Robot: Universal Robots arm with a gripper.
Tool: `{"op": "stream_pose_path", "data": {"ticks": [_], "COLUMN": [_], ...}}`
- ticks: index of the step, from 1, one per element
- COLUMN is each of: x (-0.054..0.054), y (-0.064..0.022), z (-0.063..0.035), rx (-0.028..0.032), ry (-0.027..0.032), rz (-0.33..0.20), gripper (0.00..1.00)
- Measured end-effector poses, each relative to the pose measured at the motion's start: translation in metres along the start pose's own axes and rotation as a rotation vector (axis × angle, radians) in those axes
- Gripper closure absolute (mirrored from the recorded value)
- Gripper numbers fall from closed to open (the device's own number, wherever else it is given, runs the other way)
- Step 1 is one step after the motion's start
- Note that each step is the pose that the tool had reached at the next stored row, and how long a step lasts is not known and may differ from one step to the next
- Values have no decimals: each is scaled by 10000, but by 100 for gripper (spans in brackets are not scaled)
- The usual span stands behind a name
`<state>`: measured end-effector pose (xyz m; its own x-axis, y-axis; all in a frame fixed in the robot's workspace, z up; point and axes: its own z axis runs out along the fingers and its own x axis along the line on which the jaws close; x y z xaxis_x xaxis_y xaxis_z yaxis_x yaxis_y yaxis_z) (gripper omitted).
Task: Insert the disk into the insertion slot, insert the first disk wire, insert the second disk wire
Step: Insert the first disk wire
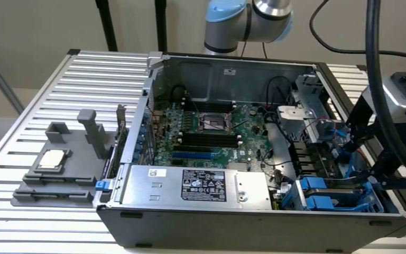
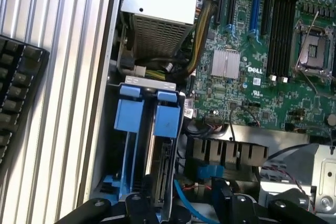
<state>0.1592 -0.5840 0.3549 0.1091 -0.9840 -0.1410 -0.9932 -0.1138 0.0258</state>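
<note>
1. Here, an open computer case [image 1: 259, 227] rests on the slatted metal desk [image 1: 62, 222], and we look down into it from above.
2. Inside the case we see a green motherboard [image 1: 213, 135] on the floor. A large silver box [image 1: 203, 185] with a black-and-white label lies along the near wall.
3. In the corner of the case at the exterior view's right sits a dark metal drive cage. In it two blue-fronted units stand on edge, side by side.
4. We take the unit with a grey metal body behind its blue front for the disk [image 2: 167, 124]. It stands inside the cage, though we cannot tell how deep it is seated.
5. Just beside it is the insertion slot [image 2: 127, 121], where we see blue rails and tabs and no grey body.
6. The pincer [image 2: 184, 208] hangs over this cage with its jaws released and spread wide. The far end of the disk lies between them, and we cannot tell whether either finger touches it.
7. A thin blue cable [image 2: 184, 200] curves loose near the fingers, next to the disk.
8. Outside the case, at the exterior view's left, a grey fixture [image 1: 55, 182] on the desk holds a small square chip [image 1: 52, 160].
9. A black keyboard [image 2: 16, 93] also lies on the desk, well apart from the cage.
</note>
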Motion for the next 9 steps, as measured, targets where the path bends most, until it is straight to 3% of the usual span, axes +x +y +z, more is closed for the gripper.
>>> {"op": "stream_pose_path", "data": {"ticks": [4,6,9], "x": [19,26,30], "y": [-109,-165,-156], "z": [-6,-7,24], "rx": [-28,-48,-46], "ry": [-107,-134,-153], "rz": [2,3,4], "gripper": [45,45,45]}}
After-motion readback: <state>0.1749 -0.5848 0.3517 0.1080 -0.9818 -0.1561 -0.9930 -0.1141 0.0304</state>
